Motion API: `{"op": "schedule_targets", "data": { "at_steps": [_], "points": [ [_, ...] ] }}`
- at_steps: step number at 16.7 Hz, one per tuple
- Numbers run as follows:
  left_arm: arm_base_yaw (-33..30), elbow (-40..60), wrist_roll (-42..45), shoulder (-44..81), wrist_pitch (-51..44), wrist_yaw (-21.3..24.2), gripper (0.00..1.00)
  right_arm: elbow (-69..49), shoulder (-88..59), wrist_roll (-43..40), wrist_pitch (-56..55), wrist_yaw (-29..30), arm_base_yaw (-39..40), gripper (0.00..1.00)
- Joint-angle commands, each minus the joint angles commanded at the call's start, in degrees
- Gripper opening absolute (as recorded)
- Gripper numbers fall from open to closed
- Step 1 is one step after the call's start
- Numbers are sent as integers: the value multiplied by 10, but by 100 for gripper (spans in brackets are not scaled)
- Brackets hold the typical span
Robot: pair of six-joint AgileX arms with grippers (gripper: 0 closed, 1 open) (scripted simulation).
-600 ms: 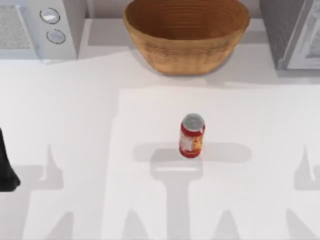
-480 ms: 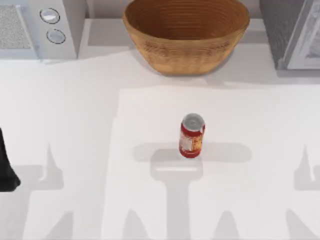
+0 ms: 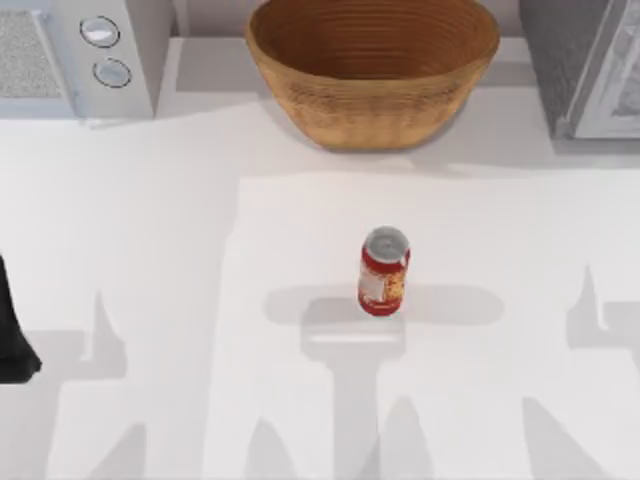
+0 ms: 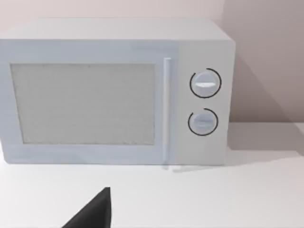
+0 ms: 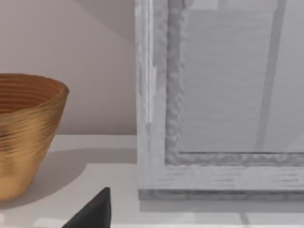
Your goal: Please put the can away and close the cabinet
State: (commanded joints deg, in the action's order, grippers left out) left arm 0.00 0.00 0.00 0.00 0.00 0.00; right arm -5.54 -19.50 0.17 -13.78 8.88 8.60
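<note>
The can (image 3: 384, 272), small and red with a silver top and a white-and-yellow label, stands upright in the middle of the white table, with no gripper near it. The cabinet (image 3: 590, 70) stands at the back right. Its pale framed door (image 5: 218, 109) is close in the right wrist view and looks shut. My left arm (image 3: 12, 335) is a dark shape at the table's left edge, far from the can. A dark tip of my left gripper (image 4: 92, 213) shows in front of the microwave. A dark tip of my right gripper (image 5: 92, 213) shows in front of the cabinet.
A large woven basket (image 3: 372, 70) sits at the back centre, behind the can, and its side (image 5: 23, 137) is left of the cabinet. A white microwave (image 3: 80, 55) with two dials (image 4: 204, 102) stands at the back left. Arm shadows lie across the front of the table.
The arm shadows on the right half of the table have shifted left and towards the back. The can and my left arm have not moved.
</note>
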Motion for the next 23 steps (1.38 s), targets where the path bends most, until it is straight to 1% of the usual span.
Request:
{"op": "schedule_targets", "data": {
  "at_steps": [4,16,20,23],
  "points": [
    [0,0,0,0,0,0,100,-56,-199,2,-140,90,88,100],
    [0,0,0,0,0,0,100,-256,-897,5,-637,409,396,100],
    [0,0,0,0,0,0,100,-309,-1079,5,-767,493,476,100],
    [0,0,0,0,0,0,100,-336,-1173,5,-834,536,517,100]
  ]
}}
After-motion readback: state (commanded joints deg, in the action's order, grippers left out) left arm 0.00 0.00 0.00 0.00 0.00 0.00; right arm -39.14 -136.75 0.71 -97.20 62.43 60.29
